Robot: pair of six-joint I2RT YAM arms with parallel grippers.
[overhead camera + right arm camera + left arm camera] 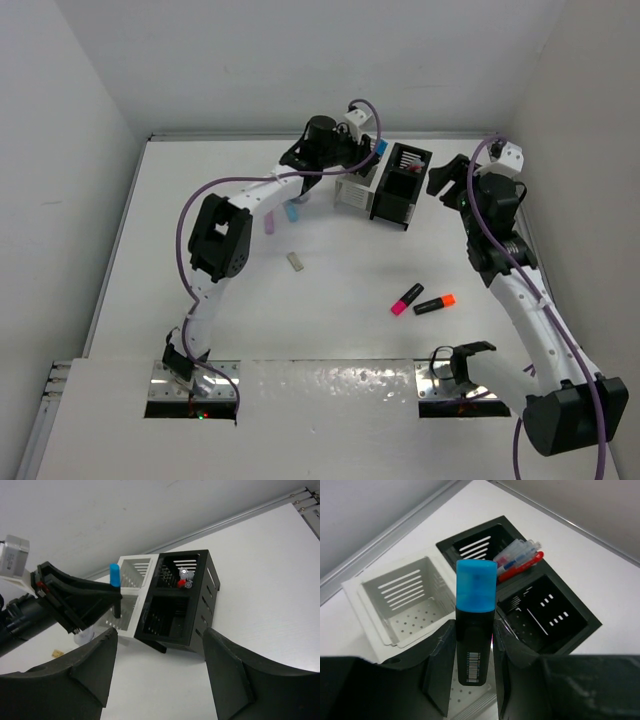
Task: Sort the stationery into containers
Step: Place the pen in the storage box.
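Barcode label (473, 662) on blue-capped highlighter (476, 610)

A robotics lab bench: a white table (350, 340) boxed in by plain white walls (300, 60), the left arm (222, 240) and right arm (520, 300) of a robot bolted to metal plates (222, 375) at its near edge, purple cables (230, 182) looping along them, desk bins (400, 185) and highlighters (434, 304) set out on top

White table (330, 335) — joined bins (388, 200), pink highlighter (407, 298), orange highlighter (435, 304), beige eraser (296, 262).
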